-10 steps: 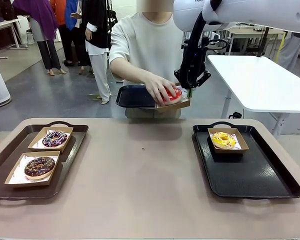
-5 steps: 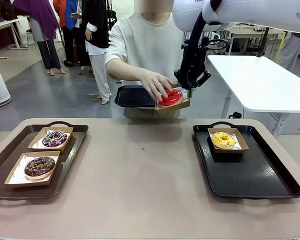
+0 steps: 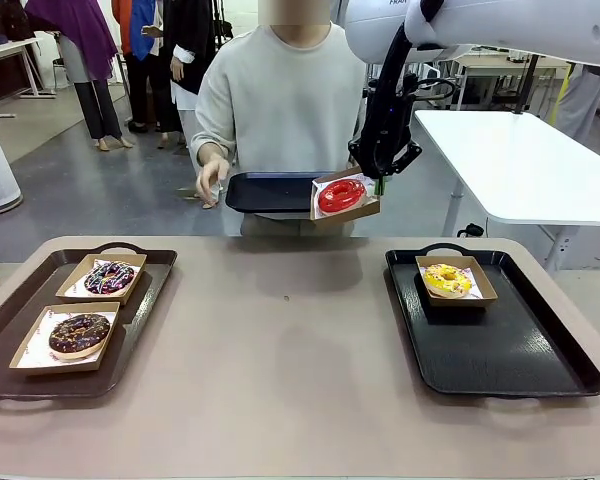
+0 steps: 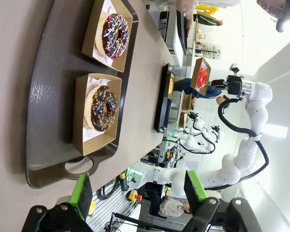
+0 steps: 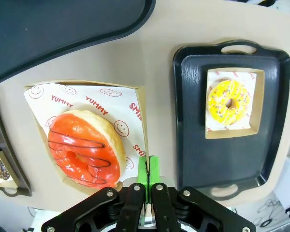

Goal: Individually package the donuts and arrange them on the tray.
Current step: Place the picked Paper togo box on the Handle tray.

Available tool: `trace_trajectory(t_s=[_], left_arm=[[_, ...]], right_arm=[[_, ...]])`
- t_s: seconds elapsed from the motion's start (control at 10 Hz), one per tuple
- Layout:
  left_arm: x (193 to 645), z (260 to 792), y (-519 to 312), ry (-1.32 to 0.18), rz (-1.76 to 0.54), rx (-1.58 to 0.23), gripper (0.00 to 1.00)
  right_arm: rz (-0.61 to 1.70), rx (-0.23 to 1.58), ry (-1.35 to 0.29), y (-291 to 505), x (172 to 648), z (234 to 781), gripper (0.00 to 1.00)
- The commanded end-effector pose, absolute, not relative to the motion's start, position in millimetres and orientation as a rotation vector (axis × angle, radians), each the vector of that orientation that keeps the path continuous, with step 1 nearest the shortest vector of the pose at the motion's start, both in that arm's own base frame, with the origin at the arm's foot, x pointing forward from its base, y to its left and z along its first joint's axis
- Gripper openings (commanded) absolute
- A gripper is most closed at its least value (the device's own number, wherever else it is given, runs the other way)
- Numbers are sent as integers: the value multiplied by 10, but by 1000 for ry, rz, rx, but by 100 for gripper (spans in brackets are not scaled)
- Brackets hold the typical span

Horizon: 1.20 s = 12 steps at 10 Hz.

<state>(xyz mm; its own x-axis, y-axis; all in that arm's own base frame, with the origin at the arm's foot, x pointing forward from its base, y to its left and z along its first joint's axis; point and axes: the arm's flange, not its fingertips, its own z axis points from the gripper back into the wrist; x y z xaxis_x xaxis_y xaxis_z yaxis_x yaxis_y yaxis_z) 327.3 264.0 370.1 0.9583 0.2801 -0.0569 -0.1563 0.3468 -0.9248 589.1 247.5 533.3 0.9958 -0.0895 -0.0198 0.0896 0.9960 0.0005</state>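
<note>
Four donuts, each in own paper-lined cardboard box.
Red donut (image 3: 341,196) w/ dark drizzle: box tilted, up in air past table's far edge. Yellow donut (image 3: 447,280): flat, far end of black tray (image 3: 500,355) at right. Sprinkle donut (image 3: 109,277) and choc donut (image 3: 79,333): flat on brown tray (image 3: 145,315) at left, sprinkle farther back.

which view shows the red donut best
The right wrist view: the red donut is close up in its paper-lined box, whose edge the shut right gripper pinches. The front view shows it smaller, held above the table's far edge. The left wrist view shows it tiny and far off.
</note>
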Motion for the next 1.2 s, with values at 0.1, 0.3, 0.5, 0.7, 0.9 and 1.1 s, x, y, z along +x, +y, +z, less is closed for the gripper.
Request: trace_trajectory(t_s=[0.1, 0.3, 0.5, 0.7, 0.9, 1.1], left_arm=[[3264, 3717, 2649, -124, 285, -1184, 100], [3264, 3717, 2649, -124, 285, -1184, 100], [3264, 3717, 2649, -124, 285, -1184, 100], [3264, 3717, 2649, -124, 285, -1184, 100], [3264, 3717, 2649, -124, 285, -1184, 100], [3264, 3717, 2649, -124, 285, -1184, 100]], right_arm=[[45, 5, 70, 2248, 5604, 5284, 1], [36, 5, 100, 1866, 5103, 5229, 1], [18, 13, 104, 1509, 4643, 5049, 1], [8, 33, 64, 1126, 4318, 4795, 1], [-18, 58, 52, 789, 4216, 4553, 1], [-35, 29, 59, 614, 4204, 4395, 1]])
